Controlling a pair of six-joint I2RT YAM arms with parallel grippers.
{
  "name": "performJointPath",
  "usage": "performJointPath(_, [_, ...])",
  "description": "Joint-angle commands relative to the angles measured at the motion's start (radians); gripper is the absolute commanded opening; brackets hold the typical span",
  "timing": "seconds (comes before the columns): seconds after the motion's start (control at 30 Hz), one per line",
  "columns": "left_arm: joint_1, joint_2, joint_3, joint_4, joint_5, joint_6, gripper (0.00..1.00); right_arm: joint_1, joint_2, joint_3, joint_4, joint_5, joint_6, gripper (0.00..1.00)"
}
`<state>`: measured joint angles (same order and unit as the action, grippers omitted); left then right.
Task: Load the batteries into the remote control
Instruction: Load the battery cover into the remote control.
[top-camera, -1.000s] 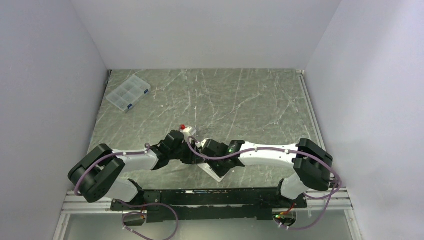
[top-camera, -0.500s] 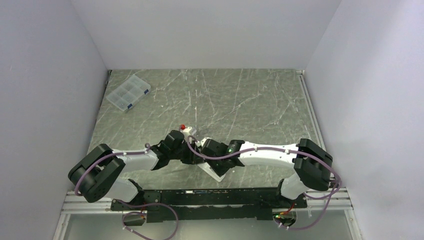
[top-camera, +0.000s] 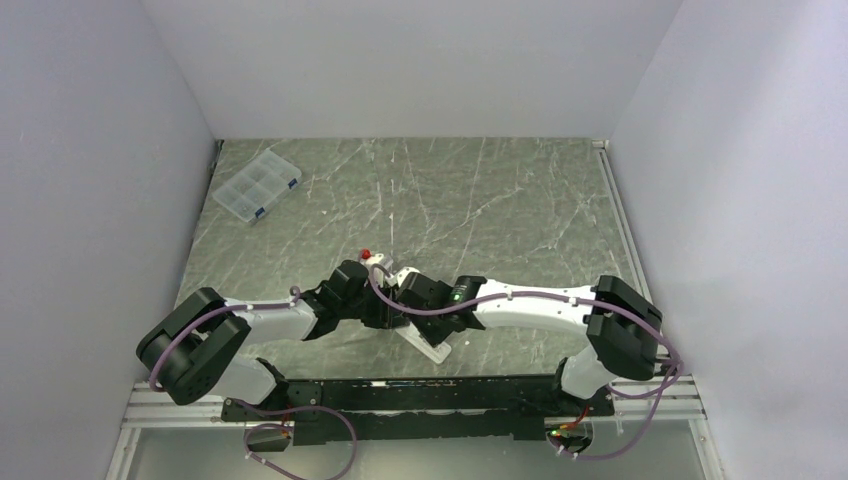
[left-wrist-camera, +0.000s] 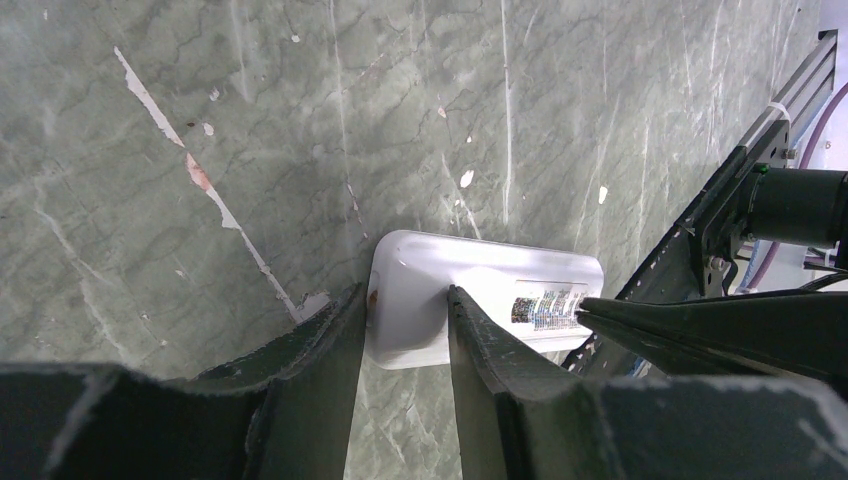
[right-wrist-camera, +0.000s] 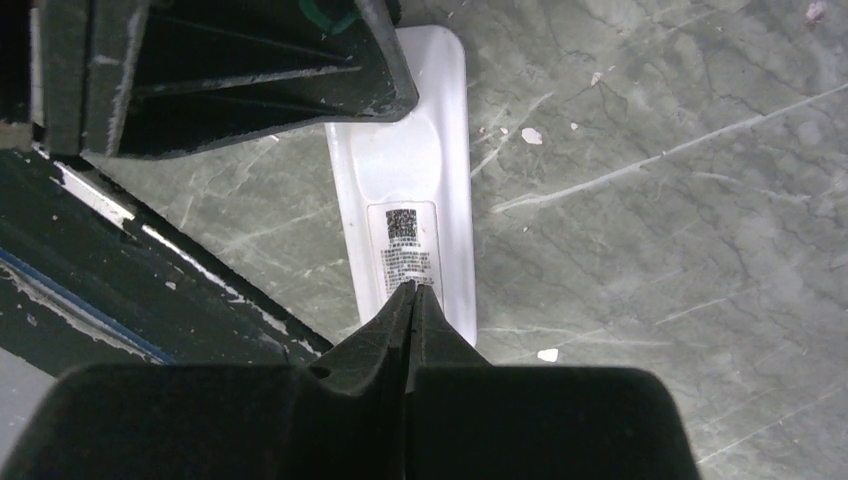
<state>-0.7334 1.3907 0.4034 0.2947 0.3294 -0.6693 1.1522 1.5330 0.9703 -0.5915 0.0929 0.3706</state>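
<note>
We saw the marble table (top-camera: 520, 200) carrying a clear compartment box (top-camera: 256, 186) near its far left corner. The remote control (right-wrist-camera: 410, 215) lay back-up near the near edge, middle. The left gripper (left-wrist-camera: 405, 345) straddled one end of it, jaws partly apart, seemingly pinching its sides. The right gripper (right-wrist-camera: 411, 300) was fully closed, holding nothing, its tip over the label. No batteries visible. We judged the remote light, stiff, slick plastic; best taken by its long edges.

- The scene is lit evenly and softly from above; shadows are faint.
- Glare is seen on the remote control (right-wrist-camera: 405, 190).
- Near fingers (left-wrist-camera: 300, 400) are blurred.
</note>
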Motion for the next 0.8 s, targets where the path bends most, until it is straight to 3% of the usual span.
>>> performJointPath(0.0, [-0.002, 0.013, 0.007, -0.017, 0.008, 0.012, 0.41, -0.010, 0.030, 0.018, 0.053, 0.003, -0.007, 0.00])
performJointPath(0.6, [-0.002, 0.006, 0.017, -0.035, 0.004, 0.014, 0.42, -0.020, 0.029, 0.003, 0.059, 0.001, -0.004, 0.00])
performJointPath(0.77, [-0.002, -0.005, 0.037, -0.072, 0.000, 0.027, 0.44, -0.023, -0.024, 0.017, 0.042, 0.050, -0.006, 0.16])
